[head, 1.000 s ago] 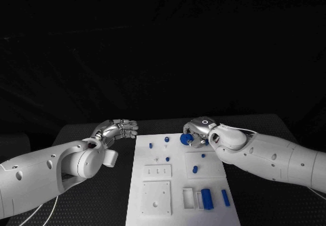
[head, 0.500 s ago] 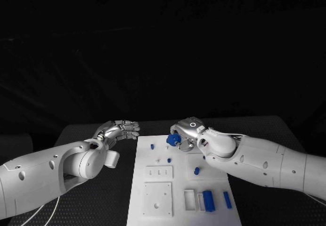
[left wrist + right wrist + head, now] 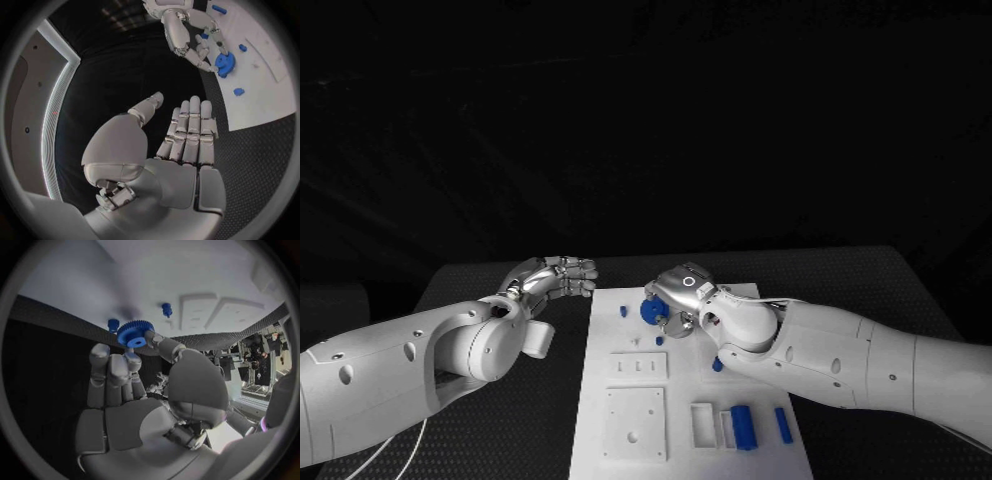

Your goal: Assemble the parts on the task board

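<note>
Blue against silver, a toothed gear (image 3: 652, 307) sits pinched between the thumb and fingertips of the right hand (image 3: 678, 296), held above the far part of the task board (image 3: 625, 440), toward its 11 o'clock corner. The right wrist view shows the gear (image 3: 134, 333) with its raised hub facing the camera, the thumb pressing one side and the fingers (image 3: 111, 371) rising under the other; whether it touches the board I cannot tell.

Just beside the gear, at its 9 o'clock, a small blue peg (image 3: 623, 311) stands on the board. Another peg (image 3: 659, 340) stands nearer the robot, at the gear's 6 o'clock, and a third blue part (image 3: 715, 365) shows at the edge of the right arm. Toward the board's 5 o'clock corner two longer blue bars (image 3: 740, 425) lie side by side next to a white rectangular frame (image 3: 700, 421). Along the board's 9 o'clock side sit a white slotted block (image 3: 636, 367) and a larger white square plate (image 3: 633, 423).

The left hand (image 3: 557, 276) hangs over the black table (image 3: 516, 420), off the board's far edge at its 10 o'clock. It holds nothing; in the left wrist view its fingers (image 3: 189, 131) lie straight and close together, the thumb set apart.
</note>
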